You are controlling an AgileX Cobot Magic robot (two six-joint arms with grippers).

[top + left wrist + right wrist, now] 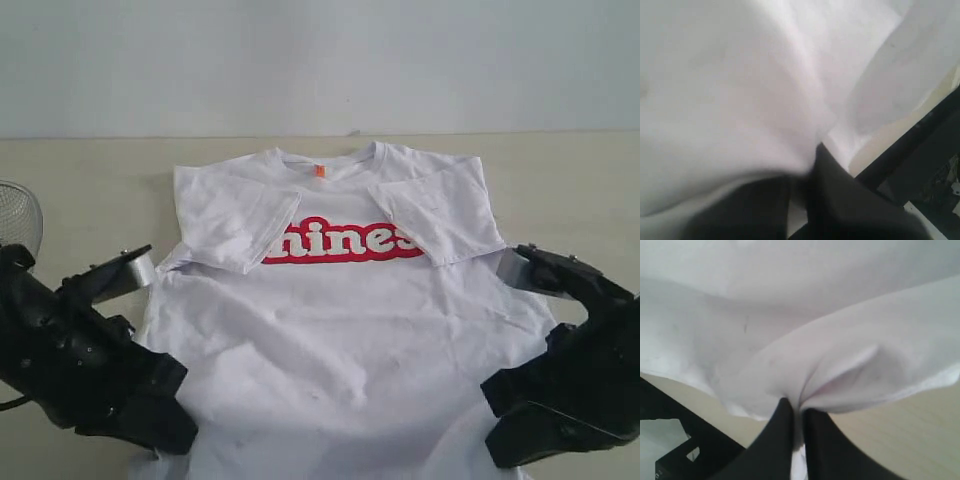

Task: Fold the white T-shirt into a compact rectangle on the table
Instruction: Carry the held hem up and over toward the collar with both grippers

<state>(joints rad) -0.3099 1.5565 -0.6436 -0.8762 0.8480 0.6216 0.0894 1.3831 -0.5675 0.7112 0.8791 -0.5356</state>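
The white T-shirt (340,330) lies face up on the table (80,180), both sleeves folded in over the red chest print and an orange tag at the neck. My left gripper (188,432) is at the shirt's near left corner, my right gripper (494,420) at its near right corner. Up close, the left gripper (802,175) is shut with white cloth (740,75) bunched between its dark fingers. The right gripper (797,407) pinches a fold of the shirt (790,315) above the tabletop (910,430). The fingertips are hidden in the exterior view.
A round wire-mesh basket (15,215) stands at the left edge of the table, just behind the left arm (90,360). The right arm (580,380) fills the near right corner. A pale wall rises behind the table's far edge.
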